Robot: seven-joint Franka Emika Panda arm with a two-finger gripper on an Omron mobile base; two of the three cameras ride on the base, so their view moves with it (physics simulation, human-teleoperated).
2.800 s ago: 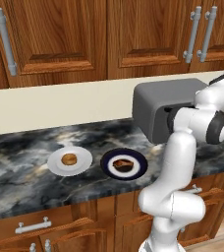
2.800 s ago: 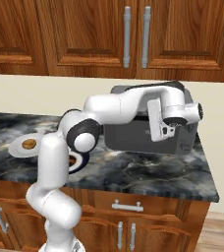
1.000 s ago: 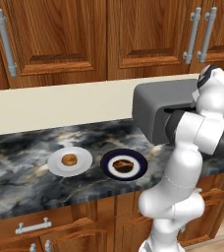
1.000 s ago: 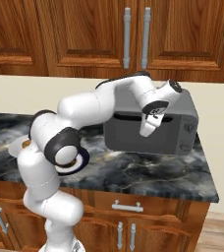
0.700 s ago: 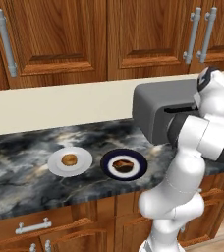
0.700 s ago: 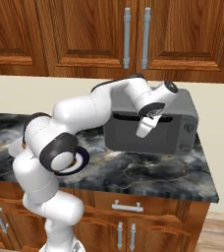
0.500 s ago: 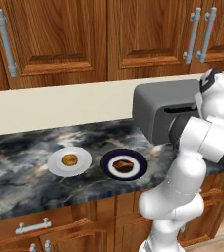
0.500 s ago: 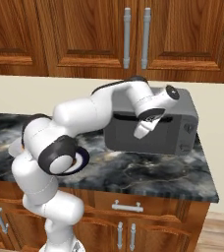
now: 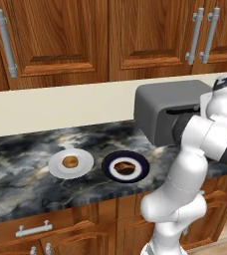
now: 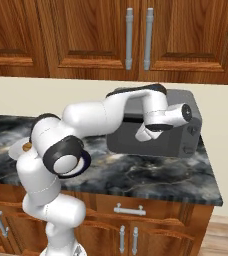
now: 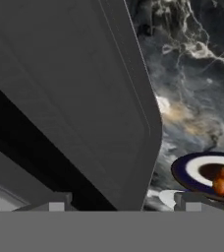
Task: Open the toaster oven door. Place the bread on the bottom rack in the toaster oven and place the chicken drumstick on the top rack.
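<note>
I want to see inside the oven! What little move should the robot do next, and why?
Probably move the still-open tool to the right along the front of the toaster oven door, to line it up before gripping the slot handle. The door looks shut, the tool is right at its top edge, and the bread and chicken drumstick wait on their plates.

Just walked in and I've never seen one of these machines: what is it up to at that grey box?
The white arm has its gripper at the top front of the toaster oven, at the handle of the toaster oven door, which looks shut. The bread sits on a white plate and the chicken drumstick on a dark blue plate, both untouched on the marble counter.
</note>
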